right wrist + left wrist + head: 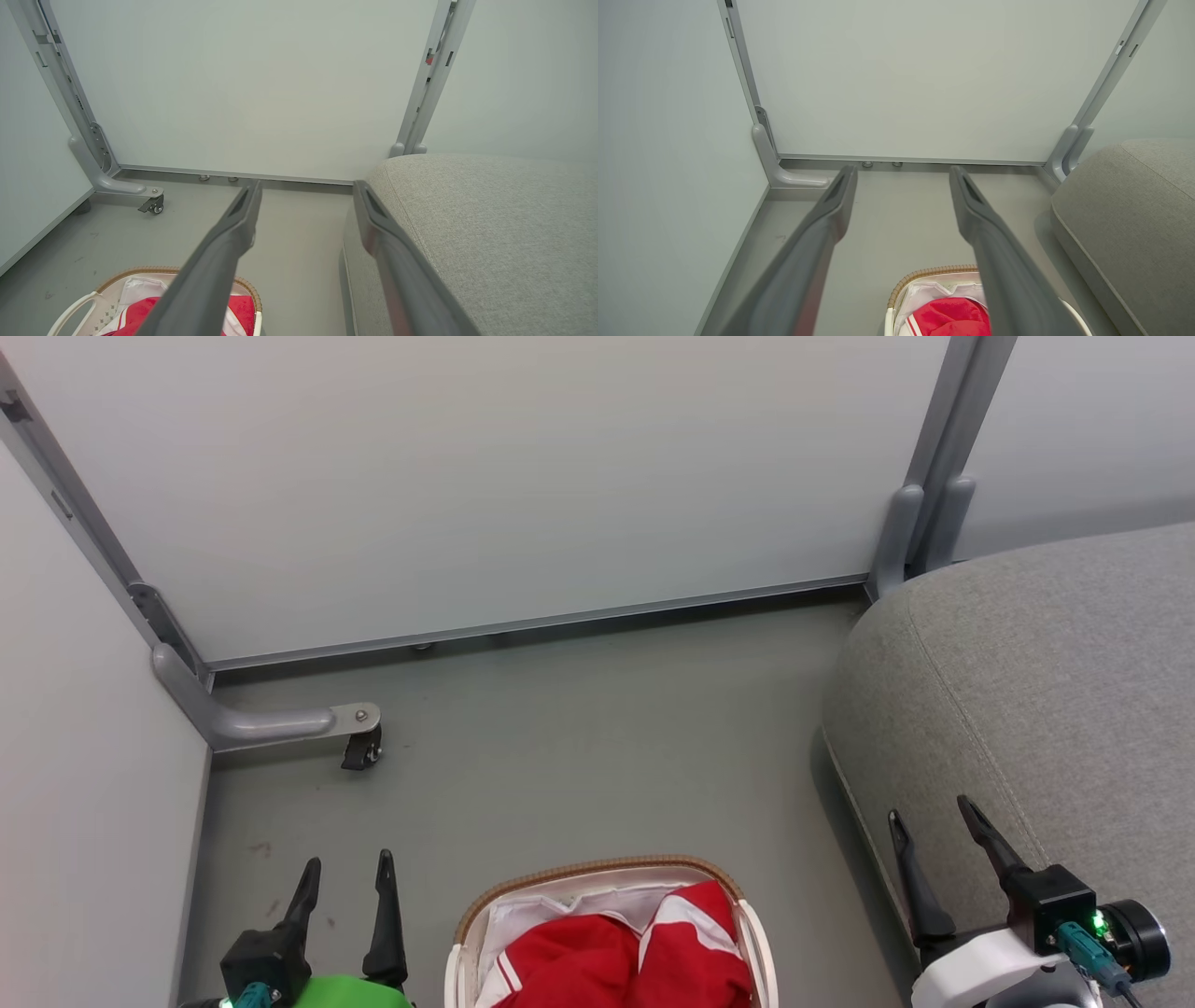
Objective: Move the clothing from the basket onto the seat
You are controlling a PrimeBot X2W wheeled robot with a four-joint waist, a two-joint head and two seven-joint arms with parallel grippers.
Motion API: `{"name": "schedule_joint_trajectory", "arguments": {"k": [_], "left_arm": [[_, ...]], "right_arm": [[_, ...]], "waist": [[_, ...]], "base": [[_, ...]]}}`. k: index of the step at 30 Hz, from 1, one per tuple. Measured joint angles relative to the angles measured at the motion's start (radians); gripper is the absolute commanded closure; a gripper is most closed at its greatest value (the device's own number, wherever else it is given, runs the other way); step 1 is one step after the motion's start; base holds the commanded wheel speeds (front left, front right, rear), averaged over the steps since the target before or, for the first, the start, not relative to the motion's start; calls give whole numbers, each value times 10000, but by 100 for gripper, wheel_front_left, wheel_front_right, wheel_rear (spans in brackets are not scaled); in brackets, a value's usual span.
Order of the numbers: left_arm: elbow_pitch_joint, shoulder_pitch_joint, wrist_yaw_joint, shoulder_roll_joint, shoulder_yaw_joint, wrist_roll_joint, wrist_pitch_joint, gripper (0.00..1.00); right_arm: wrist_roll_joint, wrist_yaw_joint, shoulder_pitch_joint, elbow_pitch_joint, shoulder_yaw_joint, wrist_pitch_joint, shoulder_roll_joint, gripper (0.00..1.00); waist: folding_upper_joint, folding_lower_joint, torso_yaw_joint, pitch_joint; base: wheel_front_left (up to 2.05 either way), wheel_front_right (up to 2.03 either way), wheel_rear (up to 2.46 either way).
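A small bay is enclosed by pale white partition panels (467,476) held in grey metal frames (943,457); one panel is set across the back and another along the left side. A smooth grey-green floor (597,728) is spread between them, marked by a few faint scuffs near the left panel.

The right side is taken up by a large grey fabric-upholstered seat (1046,691) with a rounded corner and a stitched seam, its far corner set close to the back frame post. A broad stretch of floor is left between the seat's edge and the left panel, and a narrower strip between the seat and the basket.

A small oval off-white perforated plastic basket (597,868) with a brown woven rim is placed on the floor at bottom centre of the head view, cut off by the lower edge. Bright red sports clothing (635,952) with white panels and striped trim is heaped inside it on a white fabric liner (523,915) (the seat carries none of it).

The left gripper (348,859) is held over the floor to the left of the basket, its dark fingers spread apart with nothing between them. The right gripper (929,808) is held over the seat's near edge, likewise spread and unladen.

A curved grey metal foot (280,721) with a small black caster (362,749) juts from the back left corner onto the floor.
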Motion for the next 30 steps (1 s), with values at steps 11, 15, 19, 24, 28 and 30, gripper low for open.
{"name": "schedule_joint_trajectory", "arguments": {"k": [11,15,19,24,28,30], "left_arm": [[-67,-5,-6,2,-151,31,-2,0],[127,-97,-90,4,-330,190,-15,0],[562,-628,-180,6,-610,453,-17,0],[1839,-1383,-336,12,-982,796,-15,0],[3283,-2356,-495,38,-1442,1250,-17,0],[4351,-2917,-596,56,-1781,1371,58,0]], "right_arm": [[6,0,-5,-79,17,0,-2,0],[6,2,-72,-142,10,0,-4,0],[-2,2,-393,-242,13,-2,-4,0],[8,2,-931,-368,98,-10,-8,0],[54,4,-1441,-529,178,-13,-10,0],[59,4,-1669,-591,242,-13,-12,0]], "waist": [[0,0,-62,196],[0,0,-143,427],[0,0,-229,845],[0,0,-382,1532],[0,0,-548,2213],[0,0,-639,2603]], "base": [[0,0,0],[0,0,0],[0,0,0],[0,0,0],[0,0,0],[0,0,0]]}}
